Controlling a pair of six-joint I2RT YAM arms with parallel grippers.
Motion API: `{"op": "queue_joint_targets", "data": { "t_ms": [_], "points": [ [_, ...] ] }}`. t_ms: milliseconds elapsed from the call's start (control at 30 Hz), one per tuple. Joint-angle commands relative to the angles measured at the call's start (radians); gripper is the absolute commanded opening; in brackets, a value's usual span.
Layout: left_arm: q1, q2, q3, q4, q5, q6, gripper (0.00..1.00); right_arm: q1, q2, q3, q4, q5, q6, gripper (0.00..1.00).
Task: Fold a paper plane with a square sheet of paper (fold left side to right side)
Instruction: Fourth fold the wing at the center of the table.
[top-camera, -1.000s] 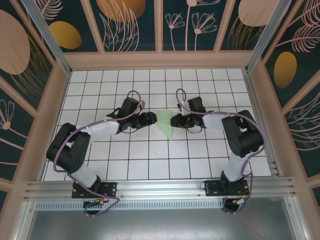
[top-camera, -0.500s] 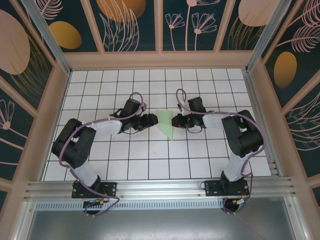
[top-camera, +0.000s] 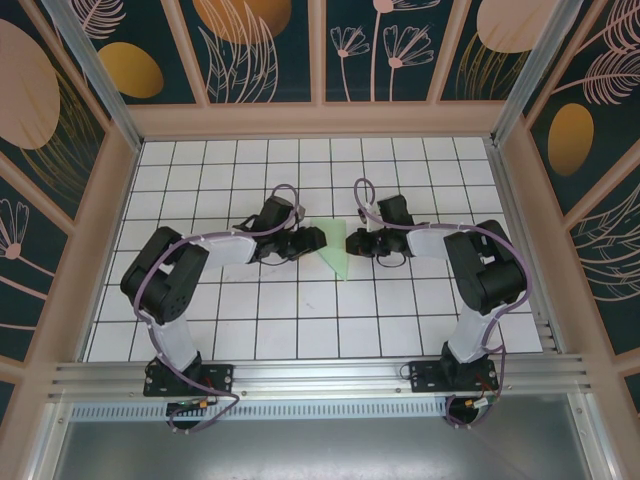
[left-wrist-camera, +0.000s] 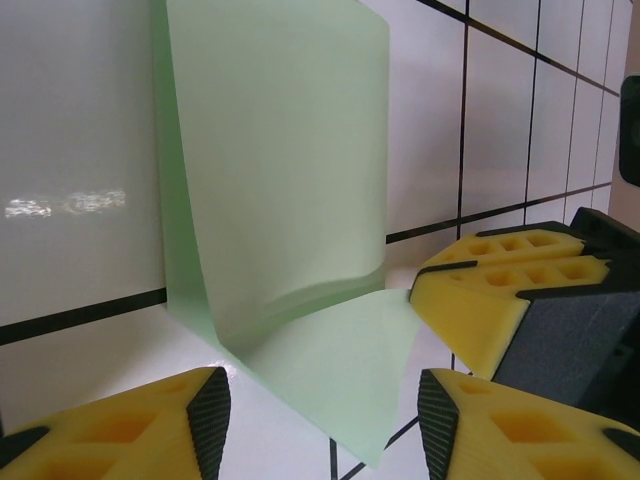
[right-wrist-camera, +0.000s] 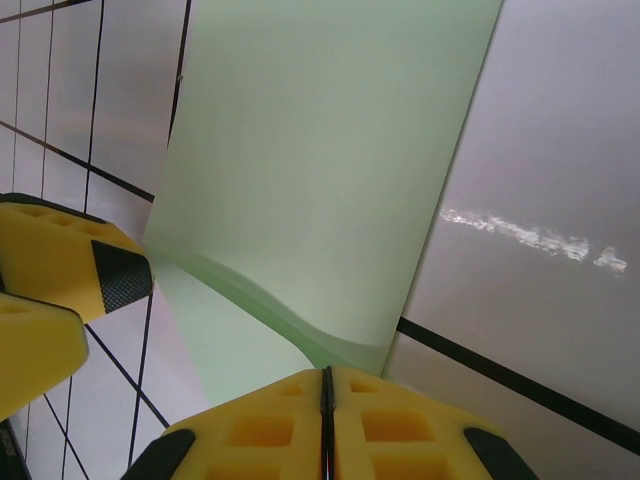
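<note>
White grid tiles cover the table (top-camera: 200, 300), boxed in by dark teal walls (top-camera: 260, 50) painted with pale plants. Near the middle of the table lies the paper (top-camera: 336, 256), a pale green piece tapering to a point toward the arms' bases, with the two grippers meeting at it from either side. The left gripper (top-camera: 316, 240) has its yellow fingers spread — in its wrist view the paper's flat lower layer lies between them, while a second layer lies folded over it, slightly raised at a soft, curved bend. The right gripper (top-camera: 351, 243) has its fingers pressed tight together, their tips right at that bend on the paper's edge — whether they clamp any paper cannot be told.
</note>
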Motion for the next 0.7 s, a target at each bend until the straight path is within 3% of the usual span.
{"op": "queue_joint_targets", "data": {
  "t_ms": [0,200,333,567,667],
  "points": [
    [-0.014,0.038,0.036,0.023,0.009,-0.013,0.53,-0.01,-0.021,-0.012,0.006,0.004,-0.007,0.11],
    [-0.024,0.066,0.066,0.022,-0.01,-0.023,0.51,-0.011,-0.02,-0.016,0.016,-0.009,-0.004,0.12],
    [-0.028,0.075,0.08,0.027,-0.01,-0.025,0.41,-0.011,-0.024,-0.016,0.018,-0.007,-0.002,0.13],
    [-0.032,0.051,0.076,0.015,-0.038,-0.041,0.15,-0.018,-0.126,-0.046,0.029,0.071,0.014,0.37],
    [-0.04,0.024,0.059,0.028,-0.064,-0.071,0.12,-0.02,-0.199,-0.068,0.019,0.127,0.006,0.42]
  ]
}}
